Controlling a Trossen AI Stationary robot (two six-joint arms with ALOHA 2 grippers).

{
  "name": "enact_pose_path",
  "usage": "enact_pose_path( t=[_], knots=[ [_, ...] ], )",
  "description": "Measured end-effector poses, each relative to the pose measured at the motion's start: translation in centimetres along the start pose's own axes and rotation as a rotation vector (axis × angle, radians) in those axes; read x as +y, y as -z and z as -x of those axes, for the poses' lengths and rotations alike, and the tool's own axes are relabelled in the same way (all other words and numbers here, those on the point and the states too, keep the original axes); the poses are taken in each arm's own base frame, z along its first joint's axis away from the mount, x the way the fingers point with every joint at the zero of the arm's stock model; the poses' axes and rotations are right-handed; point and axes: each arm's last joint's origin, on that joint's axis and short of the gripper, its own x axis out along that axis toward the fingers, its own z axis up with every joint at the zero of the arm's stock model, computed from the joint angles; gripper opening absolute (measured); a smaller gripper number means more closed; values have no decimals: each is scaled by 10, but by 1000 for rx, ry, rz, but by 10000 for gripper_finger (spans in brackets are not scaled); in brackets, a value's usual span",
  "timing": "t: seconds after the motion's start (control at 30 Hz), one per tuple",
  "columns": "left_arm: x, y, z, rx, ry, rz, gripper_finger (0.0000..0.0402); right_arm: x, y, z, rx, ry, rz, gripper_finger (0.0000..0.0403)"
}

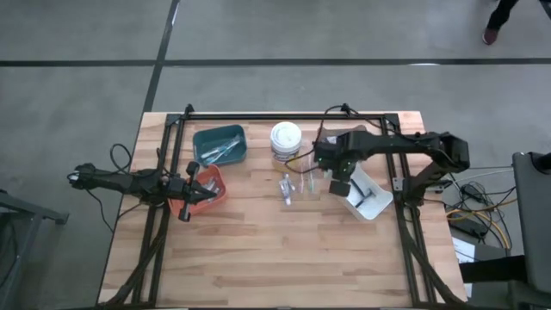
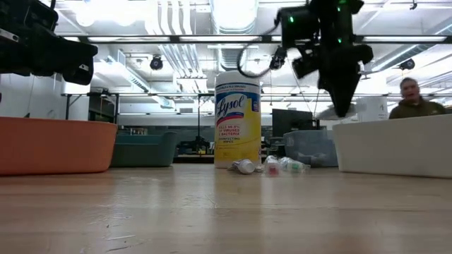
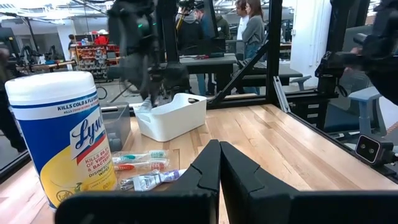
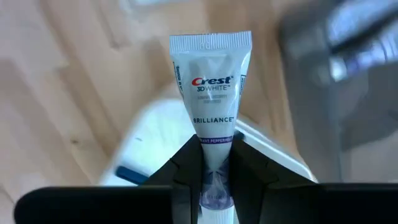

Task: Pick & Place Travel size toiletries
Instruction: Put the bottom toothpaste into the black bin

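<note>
My right gripper (image 1: pixel 339 182) points down over the far end of a white bin (image 1: pixel 368 200) and is shut on a small white toothpaste tube (image 4: pixel 211 93). More travel size toiletries lie flat on the table beside the large white tub (image 1: pixel 286 138): a small tube (image 3: pixel 149 180) and thin toothbrushes (image 3: pixel 140 158), seen from above as a loose cluster of toiletries (image 1: pixel 288 188). My left gripper (image 3: pixel 219 168) is shut on nothing and held level over the orange bin (image 1: pixel 202 188) at the table's left. My right gripper pinches the toothpaste tube near its cap end (image 4: pixel 216 163) between its two fingers (image 4: pixel 186 171). The fingers point down and run across the tube. The tube sticks out sideways from them with its flat crimped end (image 4: pixel 210 42) outermost, clear of the white bin (image 4: pixel 155 137).
A teal bin (image 1: pixel 219 145) with items in it stands at the far left. A grey see-through box (image 2: pixel 311 148) sits by the tub. Something blue (image 4: pixel 130 173) lies in the white bin. A person (image 2: pixel 417 104) stands beyond the table. Bare wood fills the table's near half.
</note>
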Motion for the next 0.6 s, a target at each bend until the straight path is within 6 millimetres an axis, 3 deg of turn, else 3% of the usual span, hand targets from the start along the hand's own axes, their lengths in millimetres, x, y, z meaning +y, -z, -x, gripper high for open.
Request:
enact_pose_path(
  t=[0.3, 0.6],
  knots=[
    [0, 0, 0, 0, 0, 0, 7, -46, 9, -15, 18, -3, -163, 59],
    [0, 0, 0, 0, 0, 0, 7, -65, 3, -7, -53, -126, -129, 59]
  ],
)
